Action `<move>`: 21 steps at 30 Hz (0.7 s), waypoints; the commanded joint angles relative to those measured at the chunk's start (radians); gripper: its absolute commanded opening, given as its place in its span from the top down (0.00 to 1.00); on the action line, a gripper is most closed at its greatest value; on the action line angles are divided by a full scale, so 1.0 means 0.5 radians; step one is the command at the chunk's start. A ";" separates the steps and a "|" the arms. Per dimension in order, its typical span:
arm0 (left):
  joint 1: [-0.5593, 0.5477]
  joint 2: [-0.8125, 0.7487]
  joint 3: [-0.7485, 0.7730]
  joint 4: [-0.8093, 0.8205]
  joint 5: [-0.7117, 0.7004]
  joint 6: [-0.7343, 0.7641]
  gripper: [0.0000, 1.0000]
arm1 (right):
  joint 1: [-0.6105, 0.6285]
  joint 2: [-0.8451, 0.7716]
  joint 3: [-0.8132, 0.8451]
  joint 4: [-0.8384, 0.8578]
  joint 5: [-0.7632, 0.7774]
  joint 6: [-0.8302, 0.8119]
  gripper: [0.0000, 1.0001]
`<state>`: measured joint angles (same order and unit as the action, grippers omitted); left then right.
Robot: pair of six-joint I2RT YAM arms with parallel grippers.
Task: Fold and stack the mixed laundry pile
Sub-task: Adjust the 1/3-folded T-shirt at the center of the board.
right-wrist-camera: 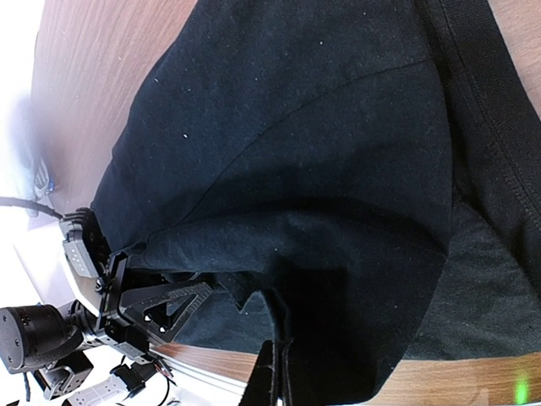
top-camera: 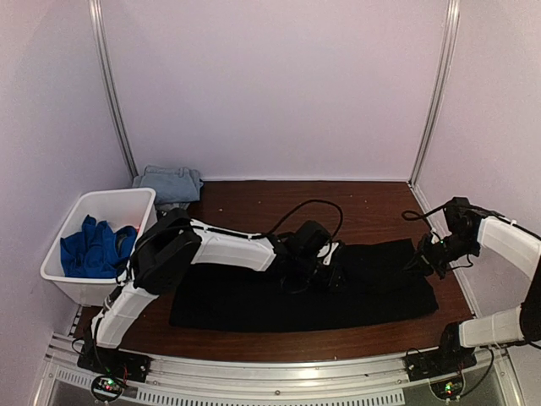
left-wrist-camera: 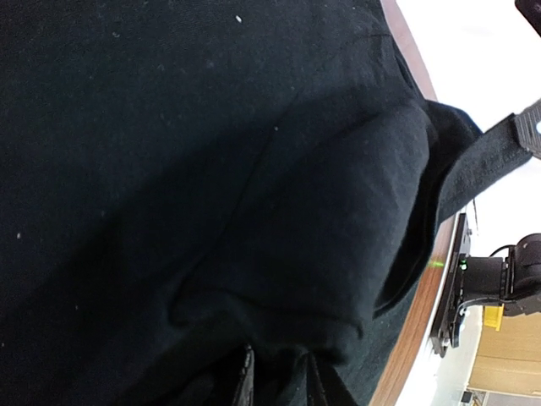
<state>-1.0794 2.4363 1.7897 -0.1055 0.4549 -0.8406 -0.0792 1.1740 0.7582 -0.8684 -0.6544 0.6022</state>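
A large black cloth (top-camera: pixel 372 288) lies spread across the middle of the brown table (top-camera: pixel 254 199). My left gripper (top-camera: pixel 331 269) is low over its centre. In the left wrist view a puckered fold of the black cloth (left-wrist-camera: pixel 254 169) lies at the parted fingers of the left gripper (left-wrist-camera: pixel 281 381). My right gripper (top-camera: pixel 429 256) holds the cloth's right edge lifted. In the right wrist view the right gripper (right-wrist-camera: pixel 287 365) is shut on that edge of the black cloth (right-wrist-camera: pixel 321 144). Faded denim pieces (top-camera: pixel 171 183) lie at the back left. Bright royal-blue fabric (top-camera: pixel 95 247) fills a bin.
A white plastic bin (top-camera: pixel 127 201) stands at the table's left edge, beside the left arm's elbow (top-camera: pixel 165 249). Walls close in the back and both sides. A black cable (top-camera: pixel 308 207) loops above the left wrist. The table's near edge meets a metal rail (top-camera: pixel 279 372).
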 commanded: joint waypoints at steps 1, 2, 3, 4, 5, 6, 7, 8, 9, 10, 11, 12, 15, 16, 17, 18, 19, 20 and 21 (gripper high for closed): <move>-0.003 0.068 0.074 0.008 0.014 -0.056 0.76 | -0.013 -0.037 -0.021 0.019 -0.010 -0.003 1.00; -0.003 0.075 0.085 0.023 0.024 -0.057 0.75 | -0.013 -0.035 -0.022 0.019 -0.010 -0.003 1.00; -0.004 0.085 0.103 0.023 0.030 -0.056 0.76 | -0.013 -0.035 -0.022 0.019 -0.010 -0.005 1.00; -0.004 0.095 0.121 0.024 0.040 -0.053 0.76 | -0.013 -0.035 -0.025 0.019 -0.011 -0.005 1.00; -0.004 0.101 0.136 0.025 0.041 -0.050 0.77 | -0.013 -0.035 -0.025 0.020 -0.010 -0.005 1.00; -0.003 0.103 0.146 0.027 0.038 -0.048 0.78 | -0.013 -0.035 -0.028 0.024 -0.010 -0.002 1.00; -0.004 0.104 0.153 0.032 0.036 -0.044 0.79 | -0.013 -0.033 -0.028 0.026 -0.010 -0.003 1.00; -0.004 0.103 0.161 0.041 0.035 -0.039 0.81 | -0.013 -0.032 -0.028 0.029 -0.013 -0.002 1.00; -0.003 0.105 0.174 0.046 0.030 -0.040 0.84 | -0.013 -0.032 -0.028 0.030 -0.013 -0.002 1.00; -0.003 0.107 0.182 0.048 0.030 -0.038 0.86 | -0.013 -0.032 -0.027 0.026 -0.013 -0.002 1.00; -0.004 0.107 0.194 0.049 0.029 -0.040 0.90 | -0.013 -0.032 -0.024 0.025 -0.012 -0.003 1.00; -0.004 0.104 0.204 0.045 0.026 -0.037 0.93 | -0.012 -0.034 -0.020 0.017 -0.010 -0.005 1.00; -0.003 0.085 0.215 0.031 0.014 -0.025 1.00 | -0.013 -0.044 -0.016 0.002 -0.002 -0.005 1.00; -0.004 0.071 0.216 0.025 0.009 -0.018 1.00 | -0.013 -0.051 -0.016 -0.002 0.000 -0.003 1.00; -0.004 0.057 0.215 0.014 0.003 -0.005 1.00 | -0.013 -0.059 -0.019 -0.009 0.004 0.001 1.00; -0.004 0.039 0.209 0.000 -0.004 0.012 1.00 | -0.013 -0.070 -0.016 -0.017 0.005 0.006 1.00; -0.004 0.013 0.200 -0.015 -0.012 0.031 1.00 | -0.013 -0.084 -0.014 -0.031 0.014 0.012 1.00; -0.003 -0.013 0.190 -0.033 -0.015 0.052 1.00 | -0.013 -0.109 -0.012 -0.042 0.026 0.023 1.00; -0.003 -0.048 0.176 -0.056 -0.021 0.077 1.00 | -0.013 -0.134 -0.010 -0.054 0.038 0.034 1.00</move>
<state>-1.0794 2.4737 1.8706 -0.1112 0.4614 -0.8528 -0.0792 1.1564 0.7582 -0.8715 -0.6540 0.6037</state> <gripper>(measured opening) 0.021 0.006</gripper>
